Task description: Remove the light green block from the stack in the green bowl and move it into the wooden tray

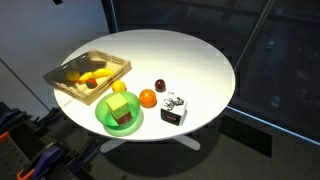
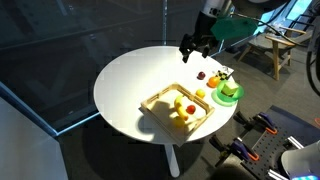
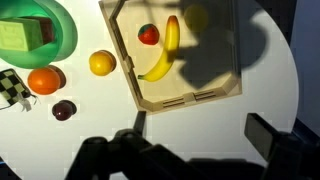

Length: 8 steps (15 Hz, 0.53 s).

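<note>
Claw (image 2: 195, 47) hovering above the table, fingers apart and empty, wooden tray (image 3: 190, 100) just ahead of it, light green block (image 3: 20, 35) stacked in green bowl (image 3: 68, 35) farther off to one side

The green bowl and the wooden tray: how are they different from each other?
The green bowl is round and bright green; the wooden tray is rectangular and pale wood. The tray is clearly bigger than the bowl. The bowl holds stacked blocks, a light green block on a brown block, while the tray holds fruit, including a banana. Both sit on the white round table, open at the top.
</note>
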{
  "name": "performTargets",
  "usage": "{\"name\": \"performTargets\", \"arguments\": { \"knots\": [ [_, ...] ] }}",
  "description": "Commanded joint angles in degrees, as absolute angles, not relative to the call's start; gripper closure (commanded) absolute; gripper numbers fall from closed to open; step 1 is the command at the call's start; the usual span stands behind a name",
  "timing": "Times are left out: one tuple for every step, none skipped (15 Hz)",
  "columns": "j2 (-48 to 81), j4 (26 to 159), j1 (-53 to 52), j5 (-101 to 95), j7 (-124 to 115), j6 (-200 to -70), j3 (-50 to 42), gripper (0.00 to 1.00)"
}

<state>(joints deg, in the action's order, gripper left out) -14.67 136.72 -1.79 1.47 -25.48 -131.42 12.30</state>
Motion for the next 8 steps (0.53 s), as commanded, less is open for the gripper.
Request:
{"name": "performTargets", "arguments": {
  "knots": [
    [-10.4,131.9,-1.9,2.5,-26.1,-130.0,10.1,0.0],
    [-9.6,131.2,-1.8,2.8,-26.1,-129.4,9.5,0.0],
    [-8.9,130.6,-1.7,3.2,-26.0,-128.8,8.8,0.0],
    [-8.2,130.1,-1.7,3.5,-25.9,-128.0,8.1,0.0],
    [-7.7,130.1,-1.5,3.7,-25.8,-127.1,7.4,0.0],
    [-7.5,130.2,-1.4,3.9,-25.5,-125.9,6.7,0.0],
    [-7.4,130.4,-1.3,4.1,-25.5,-124.9,6.0,0.0],
    [-7.4,130.6,-1.1,4.8,-24.8,-123.3,5.3,0.0]
  ]
}}
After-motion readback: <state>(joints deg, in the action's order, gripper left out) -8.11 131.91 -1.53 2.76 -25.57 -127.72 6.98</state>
